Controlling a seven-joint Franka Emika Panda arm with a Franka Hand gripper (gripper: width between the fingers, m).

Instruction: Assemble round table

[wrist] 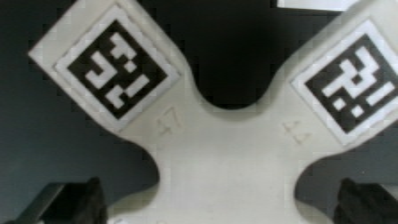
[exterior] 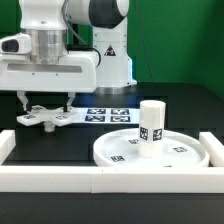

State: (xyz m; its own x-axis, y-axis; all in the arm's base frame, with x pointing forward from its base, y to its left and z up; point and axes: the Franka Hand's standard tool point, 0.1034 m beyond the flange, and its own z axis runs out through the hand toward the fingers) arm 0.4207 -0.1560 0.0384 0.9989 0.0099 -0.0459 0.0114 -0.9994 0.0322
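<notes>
The flat cross-shaped piece [exterior: 48,118] lies on the dark table at the exterior view's left. In the wrist view it [wrist: 222,150] fills the picture, with two tagged arms spreading away from its middle. My gripper [exterior: 45,103] is right above it and open. Its dark fingers [wrist: 71,200] stand on either side of the piece's narrow waist with a gap on each side, midway point [wrist: 217,205]. The large rimmed round disc [exterior: 110,155] lies at the front right. The short cylindrical post [exterior: 151,128] stands upright on it.
The marker board [exterior: 105,115] lies flat behind the disc, to the right of the cross piece. A white border rail [exterior: 110,180] runs along the front, with another rail [exterior: 8,140] at the left. The arm's base stands at the back.
</notes>
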